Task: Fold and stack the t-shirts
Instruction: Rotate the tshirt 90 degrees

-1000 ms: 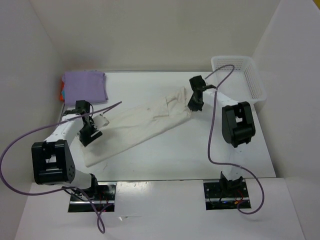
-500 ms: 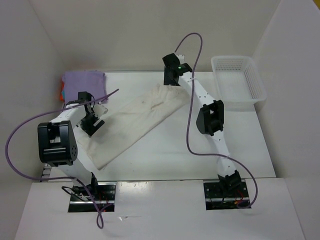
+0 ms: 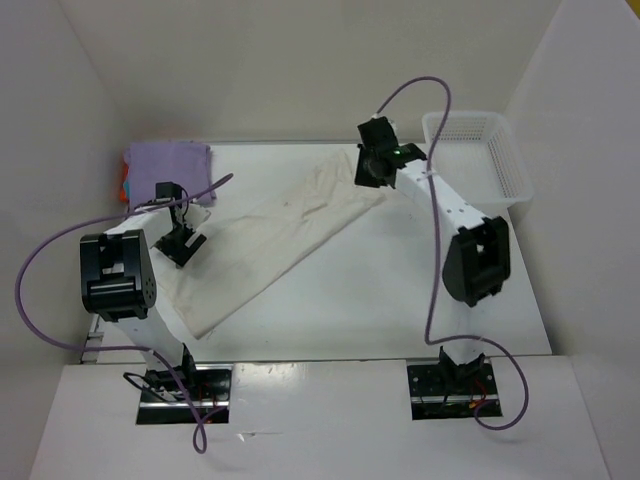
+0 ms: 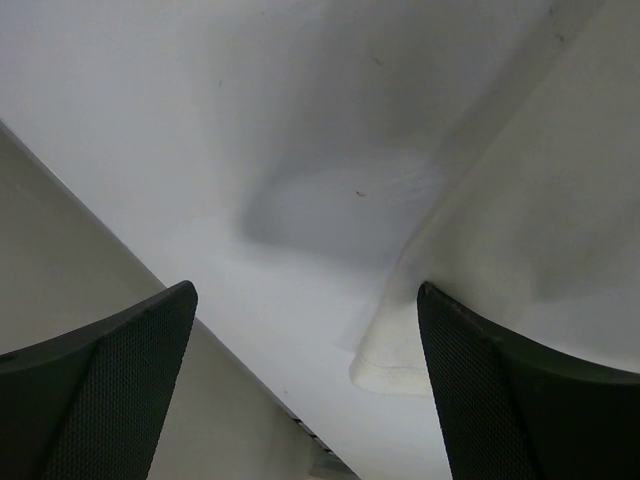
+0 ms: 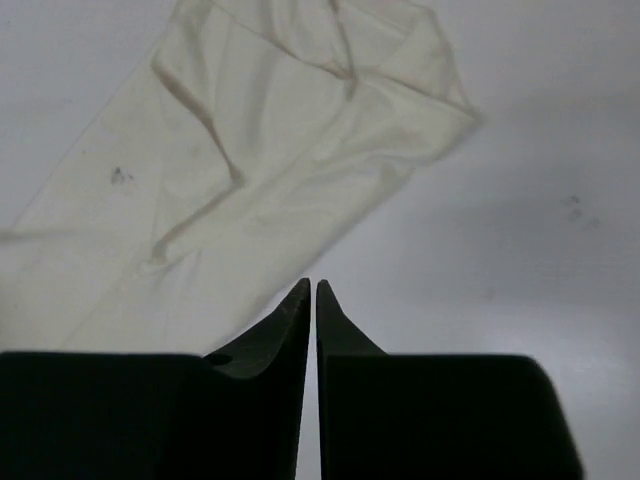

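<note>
Gaping at nine o'clock, left gripper [image 4: 305,292], seemingly clear of off-white t-shirt [image 3: 270,235], right gripper [image 5: 312,285] at one o'clock, pinched together, empty

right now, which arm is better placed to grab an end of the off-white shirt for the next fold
Left, probably: the left gripper is open with a hem corner of the off-white shirt right beside it. The right gripper sits over the far end but shut.

Right claw [image 5: 312,284] let go of off-white t-shirt [image 3: 270,232], closed empty, left claw [image 4: 305,292] opened wider
</note>
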{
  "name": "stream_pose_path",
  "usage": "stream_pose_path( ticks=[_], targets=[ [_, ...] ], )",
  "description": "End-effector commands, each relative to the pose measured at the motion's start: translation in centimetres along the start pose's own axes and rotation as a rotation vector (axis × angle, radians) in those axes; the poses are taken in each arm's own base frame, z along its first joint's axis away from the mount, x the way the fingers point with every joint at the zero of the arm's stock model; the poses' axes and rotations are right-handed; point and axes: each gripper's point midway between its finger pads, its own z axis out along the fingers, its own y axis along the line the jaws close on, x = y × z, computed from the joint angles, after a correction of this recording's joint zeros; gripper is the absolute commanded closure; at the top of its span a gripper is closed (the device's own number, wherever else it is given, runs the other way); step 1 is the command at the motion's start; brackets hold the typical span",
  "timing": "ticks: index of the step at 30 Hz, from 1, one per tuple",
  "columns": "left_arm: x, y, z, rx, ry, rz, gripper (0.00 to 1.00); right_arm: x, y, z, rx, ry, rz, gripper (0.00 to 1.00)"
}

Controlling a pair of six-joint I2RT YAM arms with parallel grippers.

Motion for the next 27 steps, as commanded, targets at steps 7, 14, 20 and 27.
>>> stream_pose_path(
  ticks=[7, 14, 20, 27],
  targets=[
    [0.4, -0.2, -0.8, -0.021, -0.034, -0.059, 0.01, 4.5, 8.2, 11.5, -0.158, 0.190, -0.036, 1.00],
    [1.2, -0.9, -0.1, -0.002, 0.005, -0.060, 0.01, 5.9, 11.2, 14.5, -0.155, 0.221, -0.100, 1.00],
    [1.4, -1.2, 0.1, 0.010, 0.018, -0.056, 0.01, 6.3, 12.7, 15.7, -0.143, 0.244, -0.112, 1.00],
    [1.4, -0.7, 0.1, 0.003, 0.015, -0.066, 0.01, 6.9, 17.9, 14.1, -0.318, 0.234, -0.128, 1.00]
  ],
)
